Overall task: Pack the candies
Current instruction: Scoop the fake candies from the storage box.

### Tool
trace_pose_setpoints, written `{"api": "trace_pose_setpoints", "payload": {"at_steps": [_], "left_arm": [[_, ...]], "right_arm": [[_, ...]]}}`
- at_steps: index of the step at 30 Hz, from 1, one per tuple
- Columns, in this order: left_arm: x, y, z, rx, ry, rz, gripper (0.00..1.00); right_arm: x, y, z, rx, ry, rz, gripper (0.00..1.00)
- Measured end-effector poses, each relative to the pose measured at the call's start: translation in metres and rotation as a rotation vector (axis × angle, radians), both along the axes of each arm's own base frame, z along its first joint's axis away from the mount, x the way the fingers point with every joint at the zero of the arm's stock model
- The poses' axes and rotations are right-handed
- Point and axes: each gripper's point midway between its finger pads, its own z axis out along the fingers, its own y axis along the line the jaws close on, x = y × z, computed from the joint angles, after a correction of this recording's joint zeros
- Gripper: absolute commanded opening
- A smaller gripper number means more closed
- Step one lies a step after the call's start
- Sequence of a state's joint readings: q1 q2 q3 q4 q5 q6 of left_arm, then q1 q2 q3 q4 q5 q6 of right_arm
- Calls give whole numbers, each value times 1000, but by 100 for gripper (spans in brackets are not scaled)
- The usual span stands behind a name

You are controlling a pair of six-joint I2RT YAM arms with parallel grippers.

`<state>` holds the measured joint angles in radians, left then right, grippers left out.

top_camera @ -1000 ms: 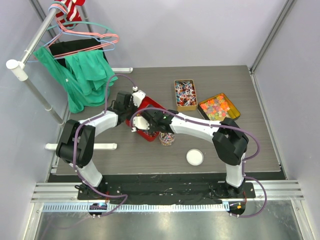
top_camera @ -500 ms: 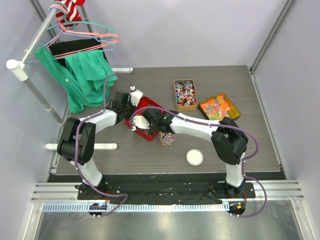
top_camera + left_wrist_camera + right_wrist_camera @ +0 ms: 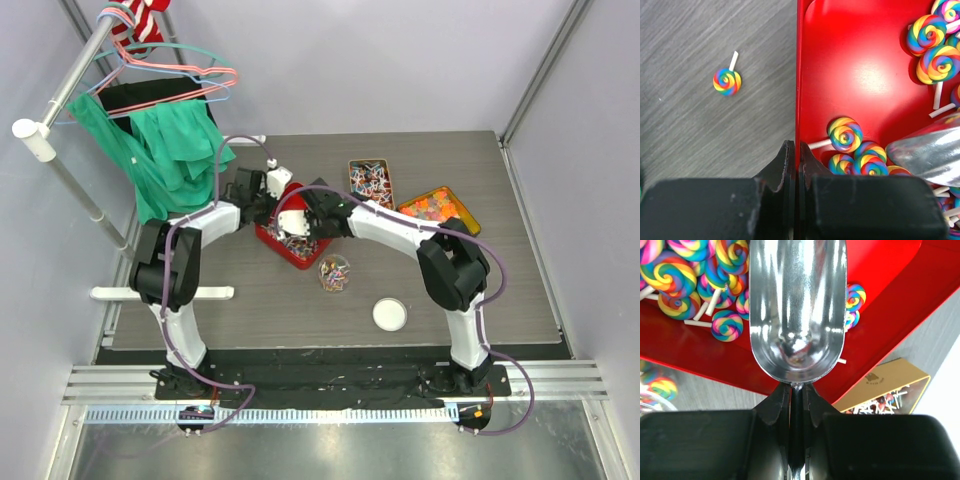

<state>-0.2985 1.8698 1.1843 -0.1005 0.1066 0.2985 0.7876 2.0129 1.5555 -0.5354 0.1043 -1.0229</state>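
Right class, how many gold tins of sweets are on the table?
2. The first gold tin stands mid-table beyond the right arm; the second gold tin lies right of it, partly hidden under that arm's elbow.

Red tray (image 3: pixel 272 241) of candies (image 3: pixel 293 244) sits mid worktop (image 3: pixel 250 300). Glass jar (image 3: pixel 334 272) stands just beside it, white lid (image 3: pixel 390 314) near.

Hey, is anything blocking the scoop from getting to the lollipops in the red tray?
Nothing visible does. The empty scoop in the right gripper hangs over the red tray, lollipops lying loose beside its bowl. The left gripper pinches the tray's wall, off to one side.
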Motion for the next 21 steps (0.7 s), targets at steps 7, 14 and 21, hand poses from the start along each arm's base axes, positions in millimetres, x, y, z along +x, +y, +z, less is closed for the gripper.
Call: {"api": "trace_pose_setpoints", "payload": {"at_steps": [7, 14, 21], "left_arm": [[13, -3, 1, 13, 4, -10, 0], [15, -4, -3, 20, 15, -9, 0], [16, -3, 0, 21, 14, -5, 0]], "right_arm": [[21, 5, 4, -36, -101, 31, 1], [31, 19, 8, -102, -288, 52, 1], [27, 22, 11, -107, -294, 33, 1]]}}
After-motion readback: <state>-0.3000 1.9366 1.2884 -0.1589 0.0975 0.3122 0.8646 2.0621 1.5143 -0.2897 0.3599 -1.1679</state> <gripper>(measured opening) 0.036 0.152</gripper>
